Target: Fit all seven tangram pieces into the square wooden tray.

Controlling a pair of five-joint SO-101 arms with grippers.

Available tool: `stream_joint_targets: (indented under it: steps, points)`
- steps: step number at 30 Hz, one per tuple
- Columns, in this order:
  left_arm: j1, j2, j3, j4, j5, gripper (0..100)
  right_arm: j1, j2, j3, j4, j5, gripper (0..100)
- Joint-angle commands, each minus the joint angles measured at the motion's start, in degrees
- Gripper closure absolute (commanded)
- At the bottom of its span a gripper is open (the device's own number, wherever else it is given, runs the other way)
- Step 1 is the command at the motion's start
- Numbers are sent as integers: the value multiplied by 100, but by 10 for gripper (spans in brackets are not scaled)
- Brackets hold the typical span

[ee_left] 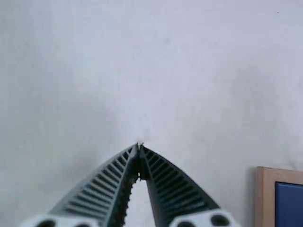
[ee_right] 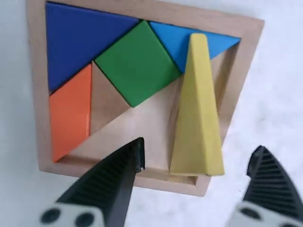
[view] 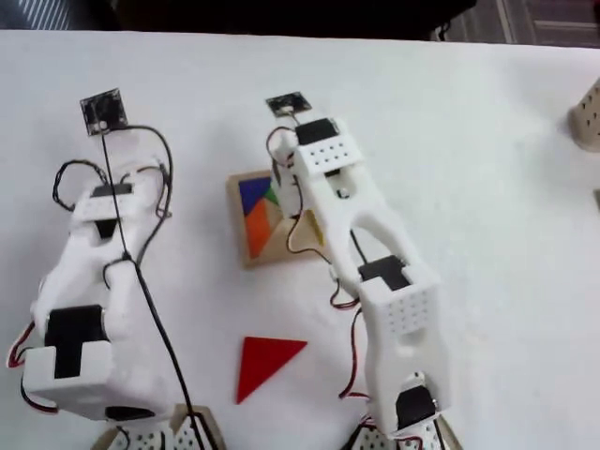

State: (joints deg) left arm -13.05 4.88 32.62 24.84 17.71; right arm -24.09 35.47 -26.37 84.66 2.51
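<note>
The right end effector (ee_right: 199, 149) is hanging over the near edge of the wooden tray (ee_right: 37, 94) with its fingers spread wide and gripping nothing. The yellow triangle (ee_right: 196, 118) is lying between them, touching neither. It is sitting tilted, its broad end riding up on the tray's rim and its point resting against the light blue triangle (ee_right: 175, 40) instead of lying flat in the gap. The dark blue triangle (ee_right: 80, 40), green square (ee_right: 137, 66) and orange piece (ee_right: 71, 111) are lying flat inside. The red triangle (view: 262, 361) is waiting out on the desk (view: 487, 187), well apart from the tray, between the two arms. The left end effector (ee_left: 139, 151) is hovering over bare desk just beside the tray with its tips pressed together, empty. These pieces are looking like thin, stiff, light painted wood, probably slick. I would be gripping the yellow one across its slanted sides near the broad end, squeezing gently, since a taper tends to squirt out of a pinch.
</note>
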Motion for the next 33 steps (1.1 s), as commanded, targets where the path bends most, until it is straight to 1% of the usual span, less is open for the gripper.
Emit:
stream_joint_targets:
  steps: [1, 4, 9, 13, 16, 20, 25, 29, 33]
  points:
    - [-22, -48, -62, -141, -35, 973, 127, -541, -422, 312, -9, 662]
    - [-22, -48, -70, -141, -35, 973, 215, -760, -554, 523, -9, 662]
    - [-22, -40, -70, -141, -35, 973, 426, -760, -501, 532, -9, 674]
    - [-22, -40, -70, -141, -35, 973, 549, -646, -791, 576, 0, 797]
    - [-22, -40, -70, -141, -35, 973, 804, -769, -985, 664, 0, 896]
    - [-22, -40, -70, -141, -35, 973, 1288, -760, -1002, 497, -79, 974]
    - [-13, -40, -53, -141, -35, 973, 1771, -251, -1002, -22, -774, 980]
    - [-13, -40, -44, -141, -35, 973, 1859, 338, -1046, -488, -835, 979]
    - [48, -40, -18, -141, -35, 974, 1938, 576, -1046, -752, -818, 979]
